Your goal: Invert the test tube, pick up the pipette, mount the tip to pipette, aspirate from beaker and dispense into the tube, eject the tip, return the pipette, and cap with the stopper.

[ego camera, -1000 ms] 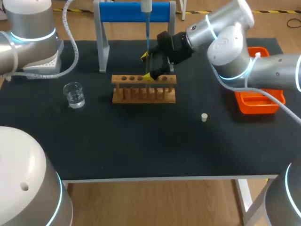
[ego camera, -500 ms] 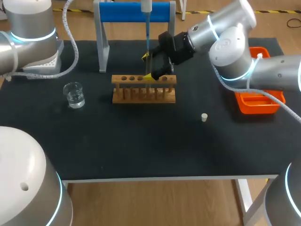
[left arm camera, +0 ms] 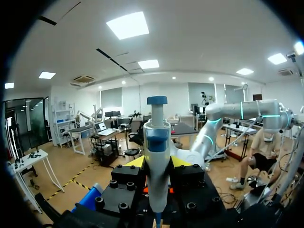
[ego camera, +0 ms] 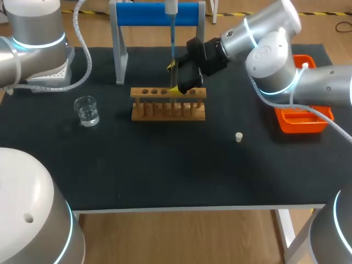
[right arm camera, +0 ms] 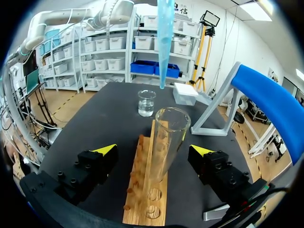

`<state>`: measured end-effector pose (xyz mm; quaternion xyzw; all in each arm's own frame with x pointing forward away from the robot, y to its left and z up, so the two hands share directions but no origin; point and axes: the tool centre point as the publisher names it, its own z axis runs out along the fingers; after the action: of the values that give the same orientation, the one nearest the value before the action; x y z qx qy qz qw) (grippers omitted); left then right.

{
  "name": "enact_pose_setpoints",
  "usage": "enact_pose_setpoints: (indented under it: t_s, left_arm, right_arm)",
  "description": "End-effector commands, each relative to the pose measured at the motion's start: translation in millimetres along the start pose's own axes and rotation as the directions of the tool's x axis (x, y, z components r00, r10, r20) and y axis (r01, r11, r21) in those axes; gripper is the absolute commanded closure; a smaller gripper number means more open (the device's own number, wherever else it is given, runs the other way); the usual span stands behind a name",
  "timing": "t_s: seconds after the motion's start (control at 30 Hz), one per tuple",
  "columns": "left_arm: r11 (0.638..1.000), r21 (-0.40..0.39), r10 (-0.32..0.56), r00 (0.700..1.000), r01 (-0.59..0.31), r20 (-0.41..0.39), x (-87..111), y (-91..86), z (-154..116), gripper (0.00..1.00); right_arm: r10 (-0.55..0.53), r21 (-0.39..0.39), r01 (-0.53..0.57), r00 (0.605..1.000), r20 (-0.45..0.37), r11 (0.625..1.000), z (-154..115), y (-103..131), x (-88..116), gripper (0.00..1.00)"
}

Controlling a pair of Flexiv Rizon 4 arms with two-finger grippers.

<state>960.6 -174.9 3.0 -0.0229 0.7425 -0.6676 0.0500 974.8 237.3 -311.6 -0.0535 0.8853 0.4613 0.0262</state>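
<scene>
The right hand point(right arm camera: 153, 151) sits low over the wooden test tube rack point(ego camera: 168, 103) with its fingers apart, one on each side of a glass test tube point(right arm camera: 167, 142). The tube stands mouth up in the rack and neither yellow tip touches it. Just above the tube's mouth hangs the blue pipette tip point(right arm camera: 165, 42), pointing down. It is mounted on the pipette point(left arm camera: 156, 142), which sits upright between the left hand's point(left arm camera: 157, 162) fingers. They appear clamped on its body, though the contact itself is hard to see from the left wrist view. A beaker point(ego camera: 87, 110) of clear liquid stands on the black surface point(ego camera: 165, 165), well apart from the rack on its left. The small white stopper point(ego camera: 238, 137) lies alone to the rack's front right. An orange tray point(ego camera: 300, 118) rests near the right edge, partly under the right arm, and the blue-topped pipette stand point(ego camera: 159, 14) rises behind the rack.
</scene>
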Motion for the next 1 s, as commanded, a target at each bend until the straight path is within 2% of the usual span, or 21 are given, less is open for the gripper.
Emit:
enact_pose_setpoints:
  t_s: [0.03,0.6,1.0]
  left_arm:
    - [1.0,-0.003,-0.001,1.0,0.001,-0.004,-1.5,-0.9,0,1.0]
    - [1.0,-0.008,0.001,1.0,-0.001,-0.015,-2.9,-1.9,5,1.0]
    - [1.0,-0.004,-0.012,1.0,0.012,-0.029,-5.8,4.6,12,1.0]
  right_arm:
    - [0.001,0.007,-0.001,1.0,-0.003,1.0,-3,2,1,0.0]
    - [0.001,0.007,-0.001,1.0,-0.003,1.0,-3,2,1,0.0]
    - [0.001,0.007,-0.001,1.0,-0.003,1.0,-3,2,1,0.0]
